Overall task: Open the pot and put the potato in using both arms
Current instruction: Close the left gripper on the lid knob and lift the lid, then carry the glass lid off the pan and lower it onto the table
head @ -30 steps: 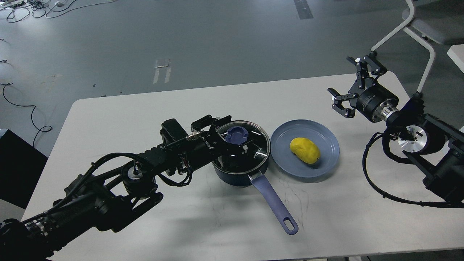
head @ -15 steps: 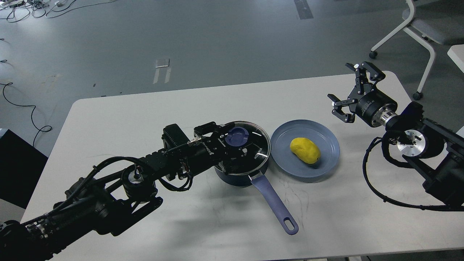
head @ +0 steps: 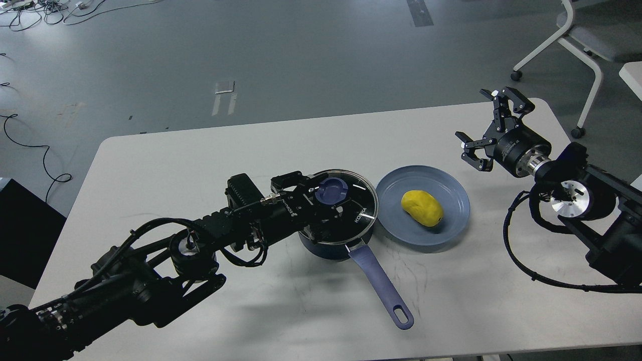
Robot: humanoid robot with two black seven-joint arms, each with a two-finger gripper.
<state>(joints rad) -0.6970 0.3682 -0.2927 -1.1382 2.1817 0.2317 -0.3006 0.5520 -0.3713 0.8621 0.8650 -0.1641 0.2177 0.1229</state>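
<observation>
A dark blue pot (head: 326, 246) with a long blue handle (head: 378, 283) stands mid-table. Its glass lid (head: 358, 203) lies on it, with a blue knob (head: 331, 190) on top. My left gripper (head: 328, 195) reaches in from the left, and its fingers sit on either side of the knob and look closed on it. A yellow potato (head: 422, 208) lies on a blue plate (head: 396, 186) just right of the pot. My right gripper (head: 489, 128) hangs open and empty above the table, up and to the right of the plate.
The white table (head: 200, 150) has its right edge close behind my right arm. A white-framed chair (head: 577, 40) stands on the floor at the back right. A black box (head: 22, 225) is off the table's left edge. Cables lie on the floor at the left.
My left gripper has settled lower around the lid's knob, and the pot has slid slightly to the right. My right gripper has dropped a little and drifted right.
</observation>
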